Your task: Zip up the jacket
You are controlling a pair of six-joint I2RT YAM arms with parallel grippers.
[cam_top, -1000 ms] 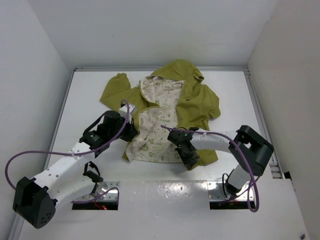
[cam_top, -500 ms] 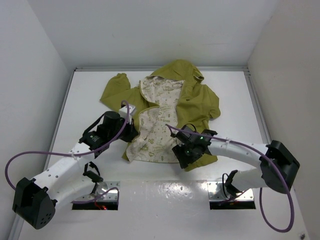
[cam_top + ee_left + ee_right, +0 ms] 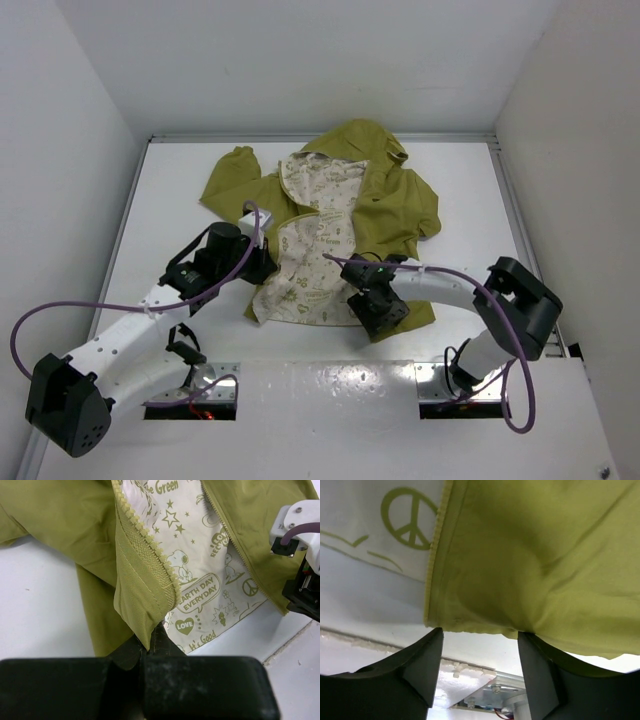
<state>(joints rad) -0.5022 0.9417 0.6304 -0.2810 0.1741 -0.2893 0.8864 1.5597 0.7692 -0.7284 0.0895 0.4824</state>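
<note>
Left tool (image 3: 264, 264) is clenched on the jacket (image 3: 402, 210), pinching the bottom corner of the left zipper edge (image 3: 150, 547). In the left wrist view the teeth run away from it toward 12 o'clock.

Right tool (image 3: 382, 316) is released, fingers (image 3: 417, 667) spread. It straddles the hem (image 3: 485, 627) of the other front panel, just beside the bottom end of the right zipper edge (image 3: 434, 545). Fabric sits between the jaws, not pinched as far as I can see.

Top view: the jacket lies open on the white surface (image 3: 170, 200), hood (image 3: 360, 135) at 12 o'clock, hem at 6, long axis 12 to 6. Cream lining (image 3: 315, 250) shows between the two halves, so their bottom ends are well apart.

From the left tool, the right bottom end lies at about 4 o'clock, across the lining. The right tool is nearer that end; the left holds its own.

My read: the next move turns on closing that 4 o'clock gap and mating the two bottom ends before any pull toward 12. I can't make out the slider.
</note>
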